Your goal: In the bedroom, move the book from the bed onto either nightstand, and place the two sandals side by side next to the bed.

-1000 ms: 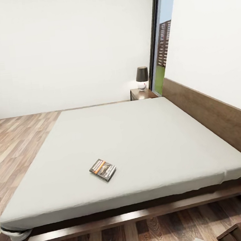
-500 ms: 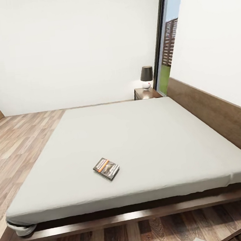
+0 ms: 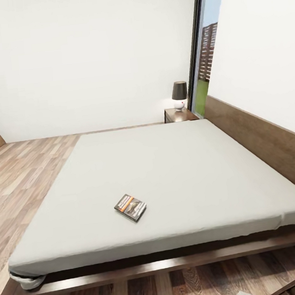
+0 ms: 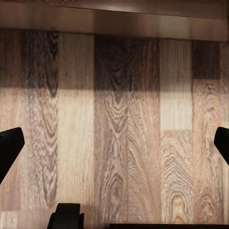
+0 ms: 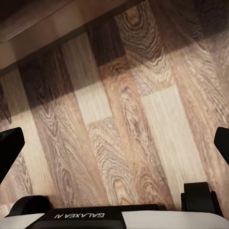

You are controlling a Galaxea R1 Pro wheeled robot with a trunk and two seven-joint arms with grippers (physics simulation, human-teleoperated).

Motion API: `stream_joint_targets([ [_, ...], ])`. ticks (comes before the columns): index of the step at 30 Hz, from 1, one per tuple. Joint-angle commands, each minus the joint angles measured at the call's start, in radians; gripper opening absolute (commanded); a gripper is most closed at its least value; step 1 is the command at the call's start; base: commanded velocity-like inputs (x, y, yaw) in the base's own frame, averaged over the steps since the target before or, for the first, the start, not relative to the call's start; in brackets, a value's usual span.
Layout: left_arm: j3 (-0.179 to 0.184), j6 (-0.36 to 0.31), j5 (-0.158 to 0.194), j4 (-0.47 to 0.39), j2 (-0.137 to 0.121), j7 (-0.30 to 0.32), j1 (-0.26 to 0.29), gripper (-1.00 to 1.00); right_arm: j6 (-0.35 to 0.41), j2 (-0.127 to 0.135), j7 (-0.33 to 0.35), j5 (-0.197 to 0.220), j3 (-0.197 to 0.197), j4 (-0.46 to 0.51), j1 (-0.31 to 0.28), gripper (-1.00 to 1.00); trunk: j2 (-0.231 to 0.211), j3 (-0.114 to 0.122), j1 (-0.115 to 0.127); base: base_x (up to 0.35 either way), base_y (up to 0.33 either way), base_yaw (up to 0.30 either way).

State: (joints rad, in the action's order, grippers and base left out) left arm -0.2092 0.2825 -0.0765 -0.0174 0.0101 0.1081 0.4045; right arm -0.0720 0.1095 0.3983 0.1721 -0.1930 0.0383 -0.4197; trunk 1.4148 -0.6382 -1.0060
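1. Across most of the head view spreads the bed [image 3: 177, 171], its pale mattress bare apart from one thing, with the dark wooden headboard [image 3: 260, 140] running along the 3 o'clock side.
2. Wood-plank floor [image 3: 19, 179] shows at 9 o'clock and along the near edge at 6 o'clock.
3. At 1 o'clock, past the far corner of the bed, stands the nightstand [image 3: 178, 114], just beside the tall window [image 3: 207, 50].
4. On the nightstand sits a small lamp [image 3: 179, 95] with a dark shade.
5. Toward 7 o'clock of the mattress centre lies the book [image 3: 130, 207], flat, near the bed's near edge.
6. The left end effector [image 4: 114, 143] hangs over floor planks, fingers spread wide, holding nothing.
7. The right end effector [image 5: 114, 143] is likewise wide open and empty above the floor.
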Motion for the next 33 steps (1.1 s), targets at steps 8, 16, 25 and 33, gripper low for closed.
stream_joint_targets([
  [8, -0.009, 0.002, -0.006, 0.001, 0.008, 0.001, 0.0, 1.0, 0.0, 0.001, 0.005, 0.008, -0.001, -0.002, -0.001, 1.0, -0.056, 0.024, 0.031, 0.0, 0.0, 0.0],
  [16, -0.009, 0.003, -0.005, 0.001, 0.01, 0.001, 0.0, 1.0, 0.005, 0.006, 0.01, 0.008, -0.001, -0.002, -0.001, 1.0, -0.112, 0.049, 0.062, 0.0, 0.0, 0.0],
  [25, -0.01, 0.003, -0.003, 0.001, 0.01, 0.001, 0.0, 1.0, 0.004, 0.007, 0.004, 0.012, -0.002, -0.002, -0.001, 1.0, -0.175, 0.078, 0.096, 0.0, 0.0, 0.0],
  [33, -0.01, 0.003, -0.003, 0.001, 0.01, 0.001, 0.0, 1.0, 0.003, 0.002, 0.004, 0.01, -0.002, -0.002, -0.001, 1.0, -0.231, 0.103, 0.127, 0.0, 0.0, 0.0],
])
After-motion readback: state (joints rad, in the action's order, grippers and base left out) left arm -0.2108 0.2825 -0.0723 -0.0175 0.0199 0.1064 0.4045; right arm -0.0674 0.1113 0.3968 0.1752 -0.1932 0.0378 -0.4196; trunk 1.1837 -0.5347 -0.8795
